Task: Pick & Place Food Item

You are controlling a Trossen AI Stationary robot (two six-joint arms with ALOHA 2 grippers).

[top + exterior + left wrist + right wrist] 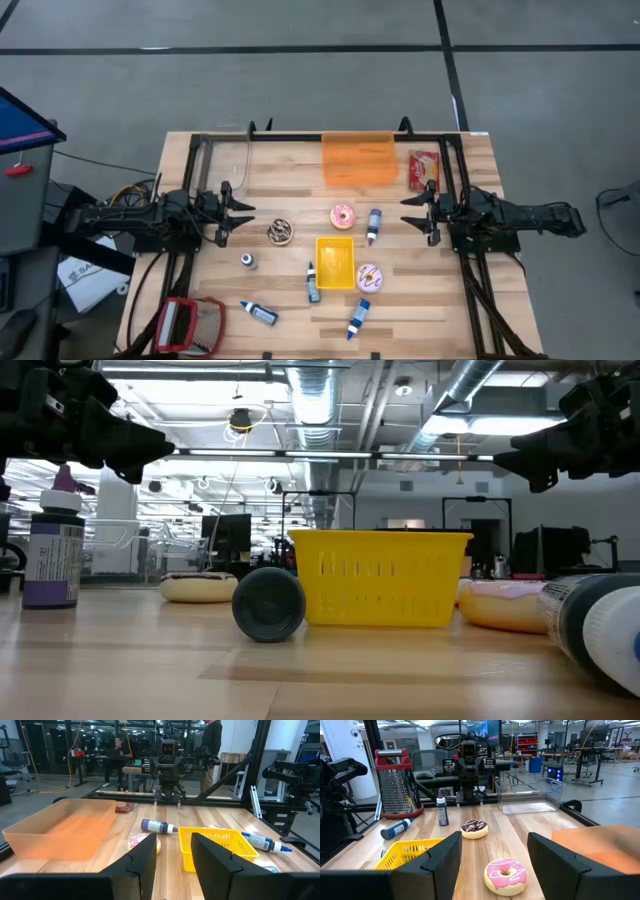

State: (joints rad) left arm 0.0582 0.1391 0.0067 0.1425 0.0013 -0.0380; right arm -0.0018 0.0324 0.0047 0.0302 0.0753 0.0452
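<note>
Three doughnuts lie flat on the wooden table: a pink one point(343, 216) point(506, 875), a chocolate one point(280, 232) point(474, 828) and a lilac one point(369, 277). A red snack packet point(424, 168) lies beside the orange bin point(358, 160). A yellow basket point(335, 262) stands at the middle. My left gripper point(248, 214) point(174, 842) hovers level at the left side, its fingers a narrow gap apart with nothing between them. My right gripper point(405, 213) point(494, 842) hovers level at the right side, about half open and holding nothing. Both point toward the table's middle.
Several dark bottles lie around the basket point(373, 226) point(313, 283) point(258, 313) point(359, 318), and a small one stands upright point(248, 260). A red-framed grater point(190, 325) stands at the near left. A clear container point(225, 160) sits at the far left. A black frame rims the table.
</note>
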